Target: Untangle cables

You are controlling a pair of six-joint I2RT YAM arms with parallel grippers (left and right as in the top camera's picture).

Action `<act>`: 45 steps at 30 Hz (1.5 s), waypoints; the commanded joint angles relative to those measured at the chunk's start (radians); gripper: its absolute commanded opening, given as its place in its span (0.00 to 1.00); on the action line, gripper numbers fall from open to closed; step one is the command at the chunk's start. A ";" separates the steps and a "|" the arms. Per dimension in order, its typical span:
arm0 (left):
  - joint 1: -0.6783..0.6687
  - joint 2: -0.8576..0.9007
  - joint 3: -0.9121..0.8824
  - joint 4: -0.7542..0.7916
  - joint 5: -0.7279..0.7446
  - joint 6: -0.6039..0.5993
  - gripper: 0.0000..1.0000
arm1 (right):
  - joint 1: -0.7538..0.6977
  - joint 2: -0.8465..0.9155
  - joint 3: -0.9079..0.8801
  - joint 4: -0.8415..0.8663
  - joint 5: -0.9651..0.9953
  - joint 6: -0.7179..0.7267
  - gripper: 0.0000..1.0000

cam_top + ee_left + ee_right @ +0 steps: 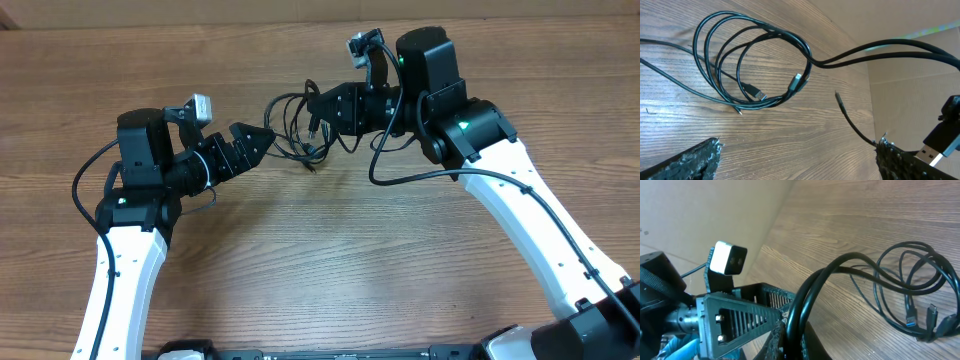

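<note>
The cables [290,150] are thin black cords with small plug ends, hanging in a tangled coil above the wooden table between my two grippers. In the left wrist view the coil [785,37] hangs ahead with two plugs inside it. My left gripper [262,135] is open; its fingers [797,142] stand wide apart, and a loose cord end passes by the right fingertip. My right gripper [312,108] is shut on two cable strands [840,262], which rise from the coil into its jaws [797,337].
The wooden table [350,250] stretches toward the front. A cardboard wall [910,75] stands behind the table. The left arm's white wrist camera [725,260] and gripper body sit close to my right gripper. Thicker arm wires [400,178] hang by the right arm.
</note>
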 commanded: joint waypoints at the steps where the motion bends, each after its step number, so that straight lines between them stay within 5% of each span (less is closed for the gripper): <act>1: -0.010 0.008 0.008 0.004 0.008 -0.006 0.99 | 0.005 -0.044 0.036 0.009 0.048 0.001 0.04; 22: -0.114 0.008 0.008 0.008 0.004 -0.055 0.99 | 0.004 -0.192 0.042 -0.128 0.239 0.067 0.04; 45: -0.380 0.148 0.008 0.215 -0.417 -0.171 0.99 | 0.004 -0.298 0.043 -0.135 0.129 0.042 0.04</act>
